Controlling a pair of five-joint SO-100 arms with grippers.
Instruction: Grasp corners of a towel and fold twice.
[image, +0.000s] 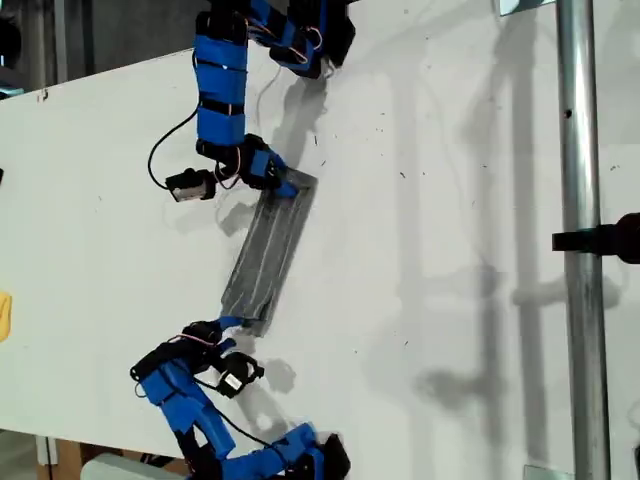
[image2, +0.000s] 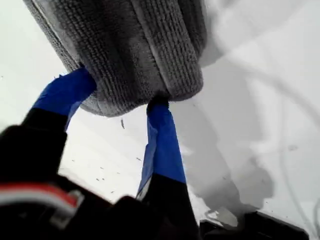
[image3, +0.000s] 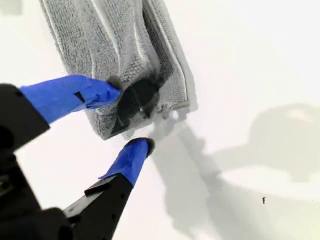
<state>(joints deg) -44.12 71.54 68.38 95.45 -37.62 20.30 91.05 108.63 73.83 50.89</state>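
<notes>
The grey striped towel (image: 268, 250) lies on the white table (image: 450, 150) folded into a narrow strip running from upper right to lower left in the exterior view. One blue arm's gripper (image: 280, 180) sits at the strip's upper corner and another's gripper (image: 228, 323) at its lower corner; I cannot tell which is first. My first gripper (image2: 120, 92) is open, its fingertips (image2: 159, 115) against the thick end of the towel (image2: 130, 50). My second gripper (image3: 125, 120) is open, with one finger on the towel (image3: 100, 35) and the other on the table beside it.
A metal pole (image: 578, 300) with a black clamp (image: 612, 238) runs down the exterior view's right. A yellow object (image: 4, 315) shows at its left edge. The arms' bases stand at the top (image: 300, 35) and bottom (image: 290, 455) of that view.
</notes>
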